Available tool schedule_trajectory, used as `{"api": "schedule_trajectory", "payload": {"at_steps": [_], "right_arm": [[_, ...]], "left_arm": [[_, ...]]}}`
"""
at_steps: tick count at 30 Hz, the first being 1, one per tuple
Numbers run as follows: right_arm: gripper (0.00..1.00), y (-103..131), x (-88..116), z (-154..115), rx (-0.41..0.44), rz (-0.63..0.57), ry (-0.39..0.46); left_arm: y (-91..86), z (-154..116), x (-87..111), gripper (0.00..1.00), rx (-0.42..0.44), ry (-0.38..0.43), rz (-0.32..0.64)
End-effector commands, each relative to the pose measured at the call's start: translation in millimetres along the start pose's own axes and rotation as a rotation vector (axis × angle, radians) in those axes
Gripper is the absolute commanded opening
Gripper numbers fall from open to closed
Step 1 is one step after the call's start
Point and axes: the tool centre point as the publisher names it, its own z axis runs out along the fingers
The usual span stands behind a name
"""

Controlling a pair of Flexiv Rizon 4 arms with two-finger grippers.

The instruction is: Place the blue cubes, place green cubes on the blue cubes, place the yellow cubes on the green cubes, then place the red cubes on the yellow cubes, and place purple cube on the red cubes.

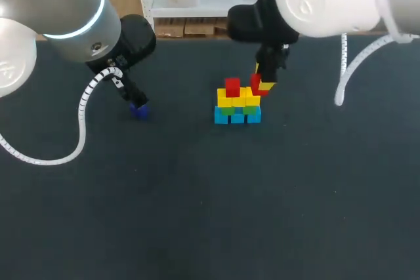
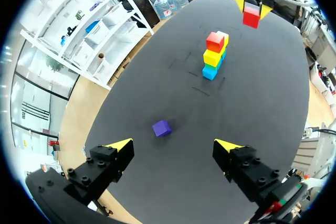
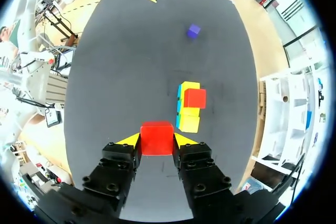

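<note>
A: Nearest?

B: Wall of cubes (image 1: 237,104) on the dark table (image 1: 197,214), near its middle, laid lengthwise from 9 to 3 o'clock. Blue cubes (image 1: 237,117) along the base, green cubes (image 1: 250,109) next up, yellow cubes (image 1: 225,101) above those. Topped by one red cube (image 1: 232,86), toward the 9 o'clock end.

A: And out at 9 o'clock from the wall?

B: Purple cube (image 2: 161,128), well apart, flat on the table. Left gripper (image 2: 173,149) high over it, spread wide, gripping nothing.

A: Farther back?

B: Right gripper (image 3: 157,139), at 1 o'clock of the wall. Clamped from both sides on a second red cube (image 3: 157,132), held level in the air, just beyond and above the wall's 3 o'clock end.
</note>
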Motion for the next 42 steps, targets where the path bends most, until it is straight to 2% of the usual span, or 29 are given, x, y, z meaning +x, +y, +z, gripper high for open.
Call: {"api": "schedule_trajectory", "payload": {"at_steps": [1, 24, 42], "right_arm": [[0.00, -7, -5, 4, -0.028, 0.002, 0.007], [0.00, -32, -3, 31, -0.066, 0.048, -0.009], [0.00, -52, -6, 40, -0.084, 0.054, -0.009]], "left_arm": [[1.0, 0, 1.3, 1.00, 0.003, -0.002, 0.003], [1.0, 0, 1.3, 1.00, 0.003, -0.002, 0.003], [1.0, 0, 1.3, 1.00, 0.003, -0.002, 0.003]]}}
